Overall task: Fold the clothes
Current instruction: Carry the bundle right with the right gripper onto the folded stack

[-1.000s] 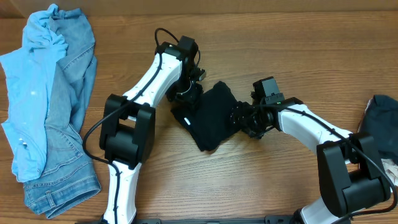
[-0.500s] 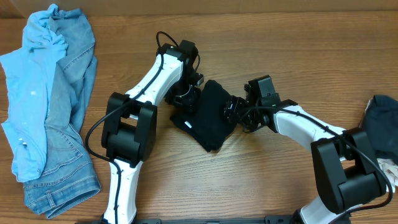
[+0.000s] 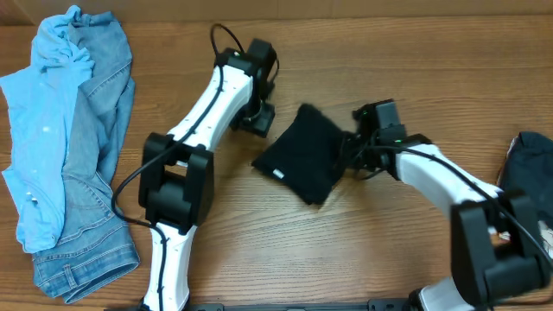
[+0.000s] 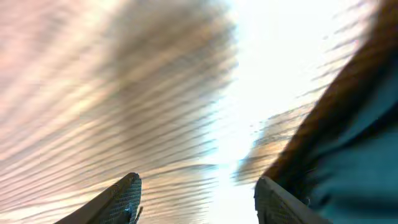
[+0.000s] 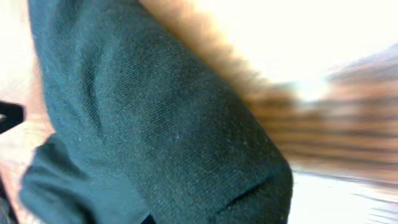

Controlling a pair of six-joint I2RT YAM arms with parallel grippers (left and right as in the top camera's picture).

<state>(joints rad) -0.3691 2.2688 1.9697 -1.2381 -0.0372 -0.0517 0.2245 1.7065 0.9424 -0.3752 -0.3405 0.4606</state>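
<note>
The black T-shirt (image 3: pixel 304 154) lies folded into a small bundle at mid-table, its white label (image 3: pixel 278 174) showing at the lower left corner. My right gripper (image 3: pixel 347 158) is at the bundle's right edge, shut on the cloth. In the right wrist view the black T-shirt (image 5: pixel 155 124) fills most of the frame and hides the fingers. My left gripper (image 3: pixel 258 119) stands open just off the bundle's upper left, apart from it. In the left wrist view the left gripper (image 4: pixel 196 183) has bare wood between its fingers, with the T-shirt's dark cloth (image 4: pixel 357 149) at the right.
A light blue shirt (image 3: pixel 47 121) lies over blue denim jeans (image 3: pixel 99 173) at the far left of the table. Another dark garment (image 3: pixel 531 177) sits at the right edge. The left arm's black cable (image 3: pixel 220 39) loops above its wrist.
My right gripper has shut on the black T-shirt and drawn it to the right. My left gripper has moved up and away from the shirt, staying open.
</note>
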